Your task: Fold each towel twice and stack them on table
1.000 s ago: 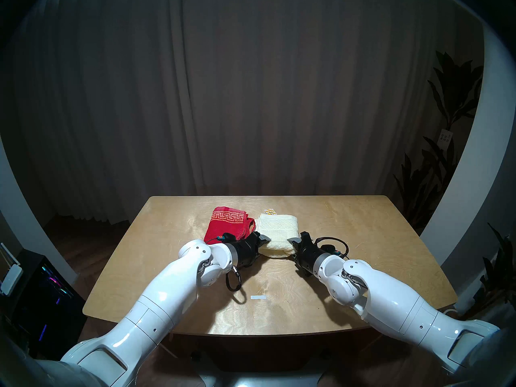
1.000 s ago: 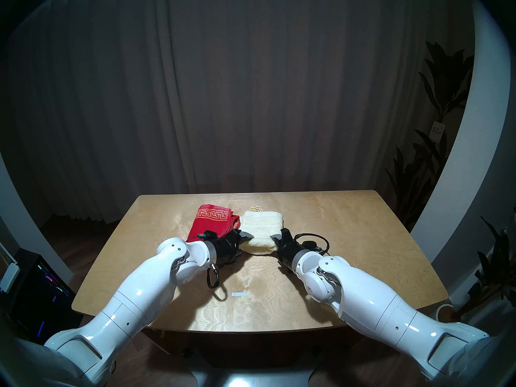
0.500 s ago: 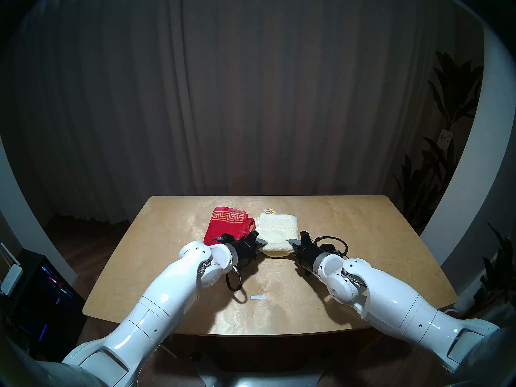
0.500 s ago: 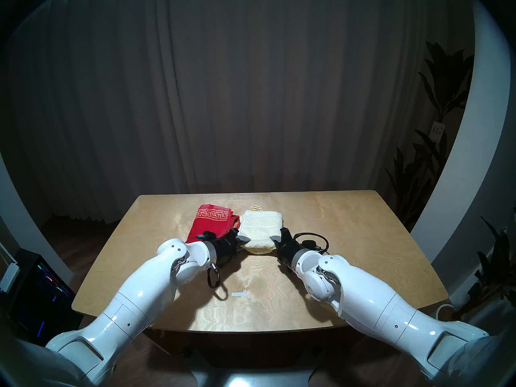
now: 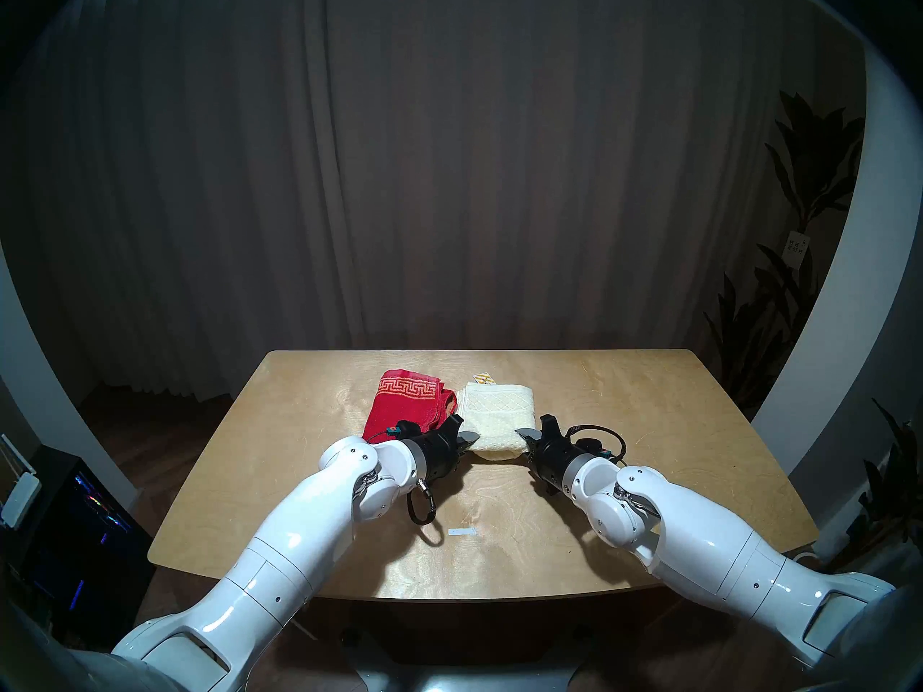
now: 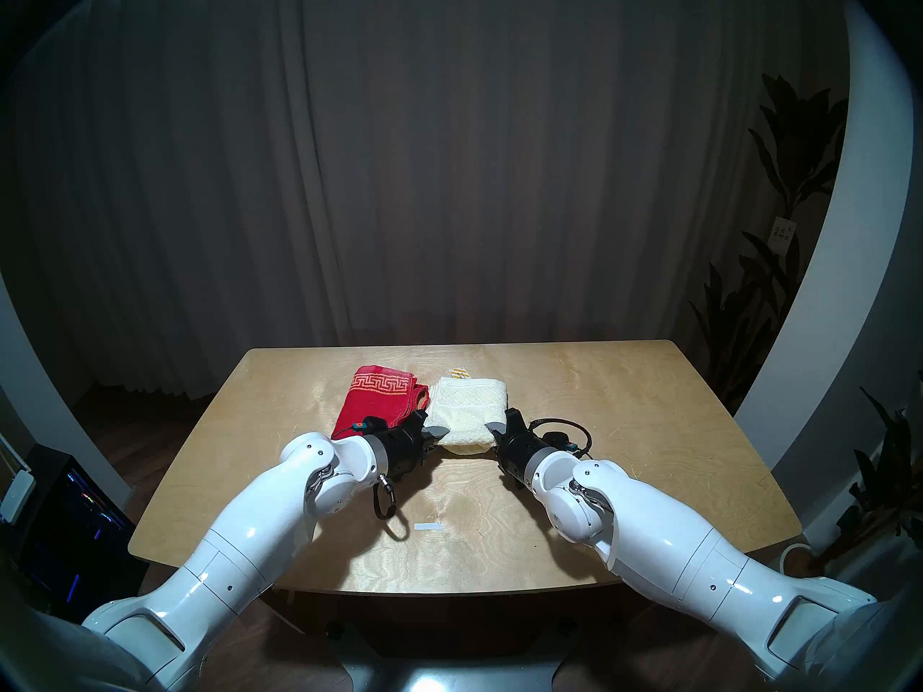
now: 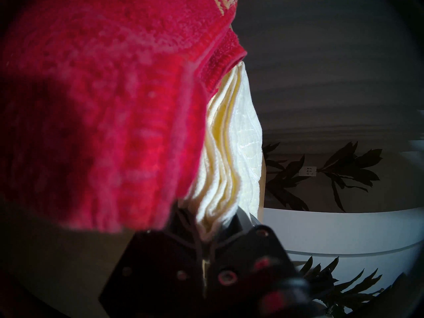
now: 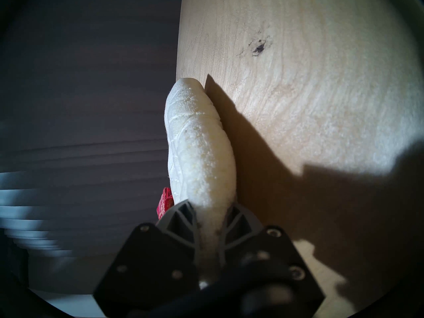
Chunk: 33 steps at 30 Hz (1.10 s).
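Cream towel (image 5: 494,421) folded on table (image 5: 649,426), left gripper (image 5: 469,439) and right gripper (image 5: 524,434) pinching its near corners, red towel (image 5: 404,401) touching its left edge, probably overlapping.

Support: table (image 5: 624,426), light plywood, visible grain, rounded corners.
Red towel (image 5: 407,399): folded, lies on the table left of centre toward the far edge; Greek-key band at its far end.
Cream towel (image 5: 494,416): folded, lies on the table just right of the red towel, touching it along one side.
Tag (image 5: 483,378): small, striped, at the cream towel's far edge.
Tape mark (image 5: 462,531): white strip, stuck on bare wood near the front, well apart from both towels.
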{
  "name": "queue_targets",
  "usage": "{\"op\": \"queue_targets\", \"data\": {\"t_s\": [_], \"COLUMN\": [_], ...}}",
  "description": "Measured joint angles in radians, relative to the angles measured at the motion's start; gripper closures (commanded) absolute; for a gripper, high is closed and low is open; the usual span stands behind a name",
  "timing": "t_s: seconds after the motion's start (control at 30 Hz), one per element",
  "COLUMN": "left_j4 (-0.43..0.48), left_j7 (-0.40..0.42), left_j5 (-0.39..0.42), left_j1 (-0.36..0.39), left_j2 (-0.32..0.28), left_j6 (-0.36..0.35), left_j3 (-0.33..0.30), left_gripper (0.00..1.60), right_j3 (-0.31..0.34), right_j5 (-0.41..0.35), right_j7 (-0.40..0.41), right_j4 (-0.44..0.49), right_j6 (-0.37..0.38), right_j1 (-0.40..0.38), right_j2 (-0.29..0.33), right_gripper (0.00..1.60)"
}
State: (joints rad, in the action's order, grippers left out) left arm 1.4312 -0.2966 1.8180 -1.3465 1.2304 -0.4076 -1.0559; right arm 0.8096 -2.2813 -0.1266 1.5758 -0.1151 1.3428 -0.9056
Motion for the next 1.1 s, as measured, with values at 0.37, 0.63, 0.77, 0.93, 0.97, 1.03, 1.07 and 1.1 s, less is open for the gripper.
{"op": "queue_targets", "data": {"t_s": [0.37, 0.63, 0.77, 0.93, 0.97, 1.03, 1.07, 1.1], "left_j4": [0.029, 0.049, 0.066, 0.088, 0.094, 0.105, 0.111, 0.117], "left_j7": [0.015, 0.024, 0.028, 0.033, 0.034, 0.037, 0.038, 0.04], "left_j5": [-0.038, -0.059, -0.069, -0.081, -0.083, -0.086, -0.087, -0.089], "left_j1": [0.0, 0.003, 0.004, 0.004, 0.003, 0.003, 0.003, 0.003], "left_j2": [0.004, 0.01, 0.011, 0.01, 0.008, 0.005, 0.003, 0.001], "left_j6": [0.021, 0.032, 0.042, 0.055, 0.057, 0.06, 0.062, 0.063], "left_j3": [0.007, 0.006, 0.003, -0.004, -0.007, -0.012, -0.014, -0.017], "left_gripper": [1.6, 1.6, 1.6, 1.6, 1.6, 1.6, 1.6, 1.6], "right_j3": [0.014, 0.034, 0.04, 0.046, 0.046, 0.047, 0.048, 0.049], "right_j5": [0.004, 0.01, 0.012, 0.013, 0.013, 0.014, 0.014, 0.014], "right_j7": [0.035, 0.054, 0.058, 0.062, 0.063, 0.064, 0.064, 0.065], "right_j4": [0.021, 0.047, 0.058, 0.065, 0.067, 0.071, 0.073, 0.076], "right_j6": [-0.006, -0.007, -0.006, -0.005, -0.004, -0.003, -0.003, -0.002], "right_j1": [0.013, 0.007, 0.002, -0.004, -0.006, -0.009, -0.011, -0.013], "right_j2": [0.021, 0.035, 0.04, 0.042, 0.043, 0.043, 0.043, 0.043], "right_gripper": [1.6, 1.6, 1.6, 1.6, 1.6, 1.6, 1.6, 1.6]}}
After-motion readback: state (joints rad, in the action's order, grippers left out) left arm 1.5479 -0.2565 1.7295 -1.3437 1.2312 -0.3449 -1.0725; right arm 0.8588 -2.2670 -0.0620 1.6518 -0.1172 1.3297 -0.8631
